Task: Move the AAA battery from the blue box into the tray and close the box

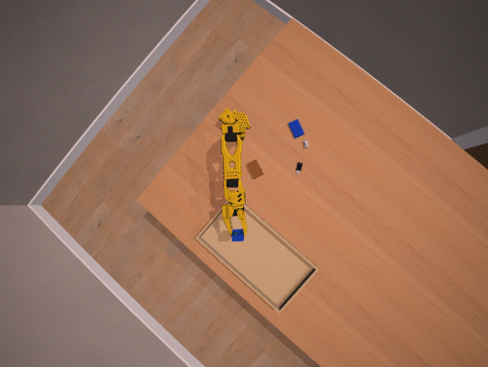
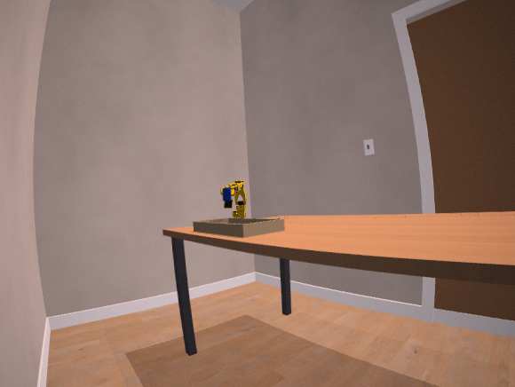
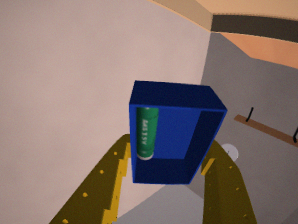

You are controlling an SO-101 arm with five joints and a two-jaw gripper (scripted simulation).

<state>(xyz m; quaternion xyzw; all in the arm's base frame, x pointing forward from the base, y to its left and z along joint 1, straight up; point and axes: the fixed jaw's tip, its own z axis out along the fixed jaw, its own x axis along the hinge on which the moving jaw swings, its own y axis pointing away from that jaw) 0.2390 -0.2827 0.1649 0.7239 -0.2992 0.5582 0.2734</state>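
Gripping open blue box (image 3: 174, 133) in tool (image 3: 166, 163) above tray (image 1: 294, 257), AAA battery (image 3: 147, 133) inside

The open blue box base (image 3: 174, 135), lidless, hangs clamped in the gripper (image 3: 166, 163) above the near end of the shallow tan tray (image 1: 294, 257), its open side facing the wrist camera. A green AAA battery (image 3: 147, 133) lies against one inner wall. The flat blue lid (image 1: 296, 128) rests on the counter (image 1: 379, 210), well apart from the tray.
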